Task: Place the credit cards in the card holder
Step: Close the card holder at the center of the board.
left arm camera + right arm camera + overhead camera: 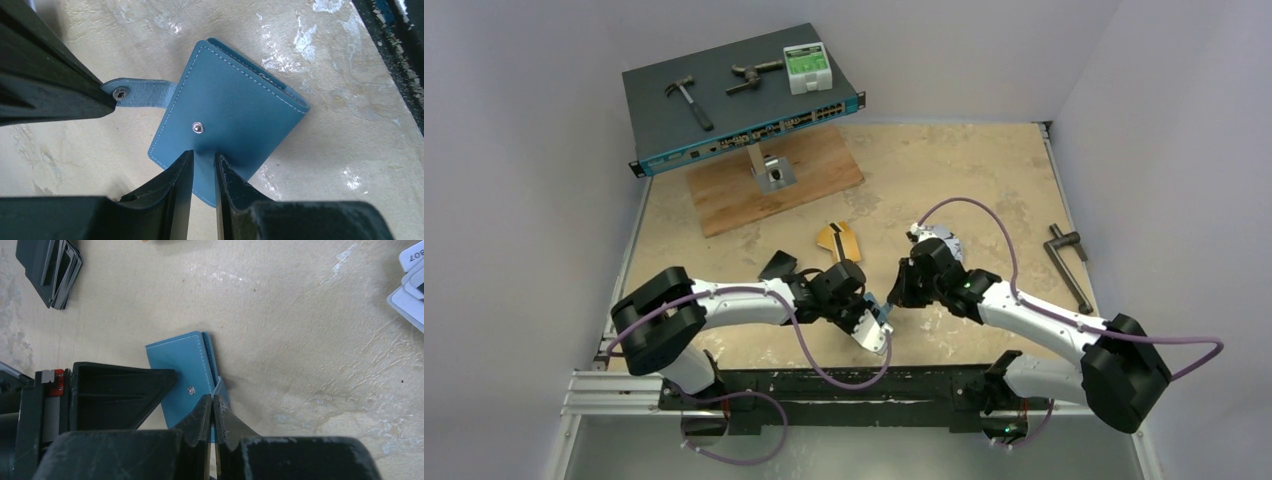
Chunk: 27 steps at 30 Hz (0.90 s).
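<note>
Gripping, left claw: jaws nearly together, not yet clamped on the card holder, both fingertips over its near face.
State, right claw: closed, with the tips pinching the holder's strap at its snap end.
Location, card holder: between the two claws, over the near middle of the desk, just ahead of the arm bases.
Configuration, card holder: teal, folded, with the strap undone and stretched out to one side.
Contact with desk: no view shows whether the holder rests on the surface or is lifted.
Snap button: silver, exposed on the outer face, just above the left claw's fingers.
Gold-orange card: flat on the desk beyond the left claw, apart from the holder.
Pale cards: overlapping pile on the desk beside the right arm's wrist, apart from the holder.
Dark card stack: on the desk near the left arm's wrist.
Rear of desk: wooden board under a network switch, with a hammer lying on top.
</note>
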Available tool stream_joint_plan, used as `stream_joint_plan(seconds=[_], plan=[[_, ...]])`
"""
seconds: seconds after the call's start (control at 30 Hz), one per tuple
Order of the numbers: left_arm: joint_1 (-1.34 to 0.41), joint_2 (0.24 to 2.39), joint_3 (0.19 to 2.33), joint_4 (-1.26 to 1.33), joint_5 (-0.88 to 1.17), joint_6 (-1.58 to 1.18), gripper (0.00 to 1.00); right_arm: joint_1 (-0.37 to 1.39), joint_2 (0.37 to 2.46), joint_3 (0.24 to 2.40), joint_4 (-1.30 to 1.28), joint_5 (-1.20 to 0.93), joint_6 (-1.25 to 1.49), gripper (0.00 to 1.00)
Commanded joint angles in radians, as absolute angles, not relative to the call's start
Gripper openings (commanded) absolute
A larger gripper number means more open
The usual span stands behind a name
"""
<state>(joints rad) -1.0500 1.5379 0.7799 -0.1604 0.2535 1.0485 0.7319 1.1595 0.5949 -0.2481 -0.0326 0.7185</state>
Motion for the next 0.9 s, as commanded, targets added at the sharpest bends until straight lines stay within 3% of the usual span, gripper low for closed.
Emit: stream_joint_plan(seconds=[0.0,0.47,0.87], plan=[[-1.055,1.588,0.769,-0.090,0.260,1.063,0.22,0.724,1.176,0.609,-0.236,-0.094,0.693,0.00],[-1.059,1.536,0.707,-0.067,0.250,1.055,0.22,0.722,1.280,0.564,-0.090,-0.249,0.726,0.00],[-1.057,1.456,0.792,-0.208,0.211,1.031,0.25,0.722,1.327,0.540,-0.045,-0.204,0.764,0.00]])
